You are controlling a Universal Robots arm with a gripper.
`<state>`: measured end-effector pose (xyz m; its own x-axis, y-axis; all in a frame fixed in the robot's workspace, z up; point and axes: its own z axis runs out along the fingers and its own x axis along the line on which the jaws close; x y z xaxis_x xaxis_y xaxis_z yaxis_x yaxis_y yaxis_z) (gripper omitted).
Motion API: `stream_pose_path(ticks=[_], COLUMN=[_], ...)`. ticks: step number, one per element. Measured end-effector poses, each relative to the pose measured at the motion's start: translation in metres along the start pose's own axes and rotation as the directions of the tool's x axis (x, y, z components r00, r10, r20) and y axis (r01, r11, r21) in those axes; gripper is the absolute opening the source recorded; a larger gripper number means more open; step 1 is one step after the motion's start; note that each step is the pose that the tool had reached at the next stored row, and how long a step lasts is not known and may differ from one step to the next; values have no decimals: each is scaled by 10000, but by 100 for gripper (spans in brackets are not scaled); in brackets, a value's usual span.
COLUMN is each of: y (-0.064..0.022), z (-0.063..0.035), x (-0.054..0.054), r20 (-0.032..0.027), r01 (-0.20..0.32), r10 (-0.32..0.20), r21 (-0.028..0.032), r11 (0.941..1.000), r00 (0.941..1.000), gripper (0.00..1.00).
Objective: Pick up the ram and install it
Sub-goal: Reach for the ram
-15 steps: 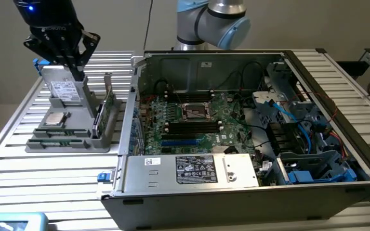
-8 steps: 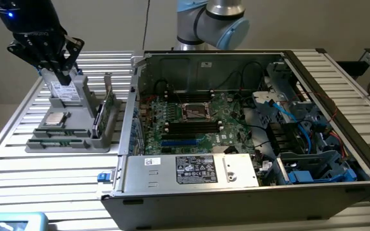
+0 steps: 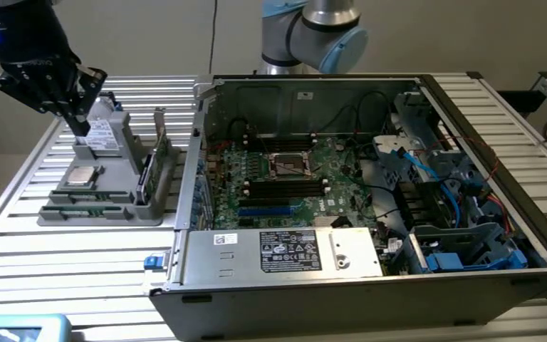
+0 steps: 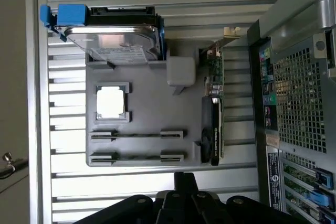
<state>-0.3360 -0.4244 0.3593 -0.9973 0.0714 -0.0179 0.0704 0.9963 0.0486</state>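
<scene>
Gripper (image 3: 77, 127) pinched shut on nothing, parked above the grey tray (image 4: 152, 103). Spotted the ram (image 3: 88, 211) sitting edge-on in its tray slot: skinny green stick, long and narrow.

tray (image 3: 114, 218) — exterior view's left of case (image 3: 350, 306) | ram (image 3: 88, 210) in tray

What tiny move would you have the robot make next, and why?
Probably open the hand, I'd judge. Its fingers are shut on nothing, and it hangs above the grey tray, where two ram sticks sit in their holders, neither lifted yet. Shut fingers could not fit around a stick's thin edge, so opening seems the sensible first step.
</scene>
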Motion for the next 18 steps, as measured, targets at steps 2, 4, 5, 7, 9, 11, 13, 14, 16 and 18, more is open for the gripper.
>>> stream_pose_path(ticks=[2, 4, 5, 7, 9, 11, 13, 14, 16, 18], y=[-12, -16, -18, -23, -28, -33, -36, -39, -43, -48], z=[30, 51, 59, 75, 88, 102, 121, 131, 151, 169], x=[26, 65, 87, 142, 198, 256, 302, 324, 377, 434], r20=[0, -3, -2, -1, 0, 0, -1, 0, 1, 1], r01=[-1, 0, 0, 2, 3, 4, 5, 5, 5, 5], r10=[1, 0, 0, -2, -3, -4, -5, -5, -5, -5], r21=[5, 28, 33, 42, 48, 49, 52, 55, 58, 57], r11=[10000, 10000, 10000, 10000, 10000, 10000, 10000, 10000, 10000, 10000], r00=[10000, 10000, 10000, 10000, 10000, 10000, 10000, 10000, 10000, 10000], gripper=[11, 11, 11, 11, 11, 11, 11, 11, 11, 11])
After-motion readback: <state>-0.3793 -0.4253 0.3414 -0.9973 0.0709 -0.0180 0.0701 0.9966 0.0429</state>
